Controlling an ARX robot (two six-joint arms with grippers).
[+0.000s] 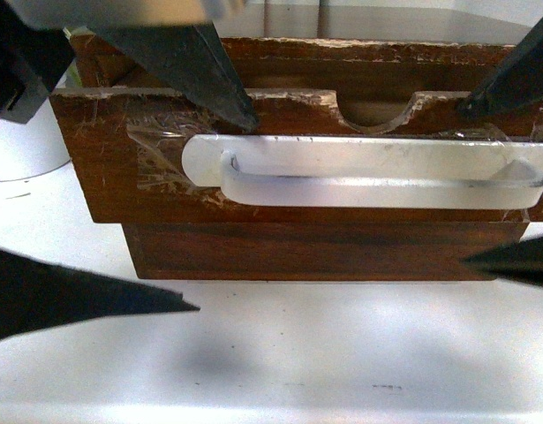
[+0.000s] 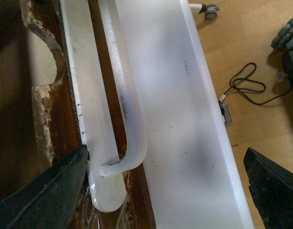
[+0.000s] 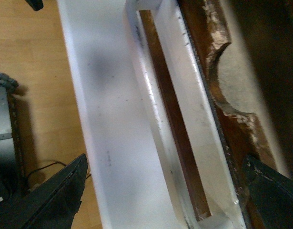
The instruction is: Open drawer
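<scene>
The drawer (image 1: 103, 168) is dark brown wood with chipped edges, and its semicircular notch (image 1: 377, 110) is cut into the top edge. A long white handle (image 1: 377, 181) is taped across its front. My left gripper (image 1: 222, 214) is open and straddles the handle's left end, one finger on the drawer's top edge and the other low over the table. My right gripper (image 1: 465, 185) is open around the handle's right end in the same way. In the left wrist view the handle (image 2: 122, 95) lies close to one finger of the left gripper (image 2: 167, 186). In the right wrist view the handle (image 3: 160, 124) runs between the spread fingers of the right gripper (image 3: 165, 191).
A plain-fronted dark wood drawer (image 1: 315, 252) sits below, set back a little. The cabinet stands on a white table (image 1: 342, 353), whose edge (image 2: 217, 119) shows with wooden floor, a black cable (image 2: 246, 86) and a caster wheel (image 2: 210, 9) beyond it. A pale round object (image 1: 24, 150) is at the far left.
</scene>
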